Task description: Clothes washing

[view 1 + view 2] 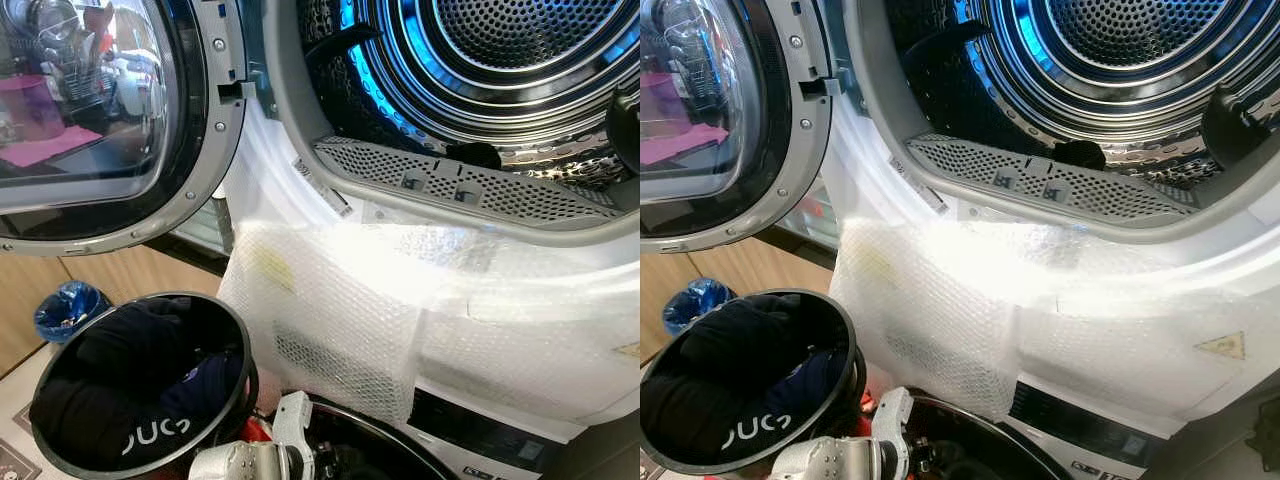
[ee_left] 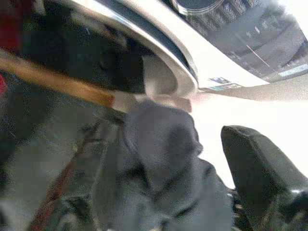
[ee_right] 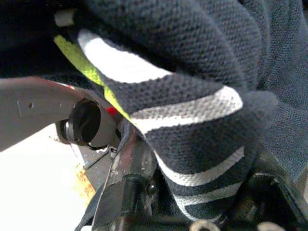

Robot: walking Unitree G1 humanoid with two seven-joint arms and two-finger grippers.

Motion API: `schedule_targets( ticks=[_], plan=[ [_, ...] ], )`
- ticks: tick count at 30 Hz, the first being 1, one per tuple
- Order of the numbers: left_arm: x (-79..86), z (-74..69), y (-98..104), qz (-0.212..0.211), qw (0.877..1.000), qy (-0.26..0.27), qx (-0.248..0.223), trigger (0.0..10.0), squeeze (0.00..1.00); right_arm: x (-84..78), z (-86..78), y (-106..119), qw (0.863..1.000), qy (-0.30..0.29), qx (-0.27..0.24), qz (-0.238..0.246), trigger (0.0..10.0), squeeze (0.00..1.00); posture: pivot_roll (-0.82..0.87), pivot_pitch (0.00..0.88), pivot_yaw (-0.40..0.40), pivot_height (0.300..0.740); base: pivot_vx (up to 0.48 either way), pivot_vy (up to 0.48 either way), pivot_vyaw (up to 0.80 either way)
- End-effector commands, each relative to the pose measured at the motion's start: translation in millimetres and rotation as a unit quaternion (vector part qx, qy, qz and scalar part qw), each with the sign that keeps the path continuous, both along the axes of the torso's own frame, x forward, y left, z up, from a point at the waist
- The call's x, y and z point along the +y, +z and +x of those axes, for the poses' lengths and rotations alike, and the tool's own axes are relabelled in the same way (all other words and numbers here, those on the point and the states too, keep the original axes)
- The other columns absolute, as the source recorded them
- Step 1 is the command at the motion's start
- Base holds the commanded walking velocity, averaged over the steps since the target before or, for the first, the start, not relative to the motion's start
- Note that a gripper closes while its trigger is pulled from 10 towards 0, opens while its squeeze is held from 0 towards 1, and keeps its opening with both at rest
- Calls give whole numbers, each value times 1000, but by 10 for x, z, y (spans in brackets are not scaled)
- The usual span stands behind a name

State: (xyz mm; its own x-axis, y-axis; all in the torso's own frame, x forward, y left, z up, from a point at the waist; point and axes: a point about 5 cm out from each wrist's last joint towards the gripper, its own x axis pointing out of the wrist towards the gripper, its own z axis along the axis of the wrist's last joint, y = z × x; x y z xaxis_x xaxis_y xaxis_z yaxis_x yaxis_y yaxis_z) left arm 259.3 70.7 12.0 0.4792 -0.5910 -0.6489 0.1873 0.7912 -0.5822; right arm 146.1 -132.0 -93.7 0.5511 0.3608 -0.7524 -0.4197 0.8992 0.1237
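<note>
Your right gripper (image 3: 192, 192) was clamped on a soft, light striped knit garment (image 3: 192, 110), best bunched mid-fold; your left gripper's (image 2: 202, 192) opening I couldn't tell.

A pale tiled floor (image 1: 120, 275) carries a round black basket (image 1: 45, 440) heaped with dark clothes (image 1: 130, 385), standing just beside the washing machine (image 1: 330, 180), whose front is draped in bubble wrap (image 1: 330, 310). Behind the basket sits a blue bag (image 1: 68, 308).
</note>
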Motion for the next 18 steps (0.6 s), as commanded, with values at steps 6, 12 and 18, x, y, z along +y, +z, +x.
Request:
schedule_targets(
  ticks=[6,12,18],
  plan=[
    [5,72,999,133,874,-359,-298,10000,0,44,-11,-7,1000,13,6,1,0,0,78,30,196,740,0,0,0],
    [-111,-175,1046,65,863,-371,-338,10000,0,62,-28,-16,1000,21,12,-1,0,0,105,30,186,740,0,0,0],
    [-347,-280,617,46,865,-395,-306,10000,0,82,-14,-13,1000,25,11,-3,0,0,92,26,172,740,0,0,0]
  ],
)
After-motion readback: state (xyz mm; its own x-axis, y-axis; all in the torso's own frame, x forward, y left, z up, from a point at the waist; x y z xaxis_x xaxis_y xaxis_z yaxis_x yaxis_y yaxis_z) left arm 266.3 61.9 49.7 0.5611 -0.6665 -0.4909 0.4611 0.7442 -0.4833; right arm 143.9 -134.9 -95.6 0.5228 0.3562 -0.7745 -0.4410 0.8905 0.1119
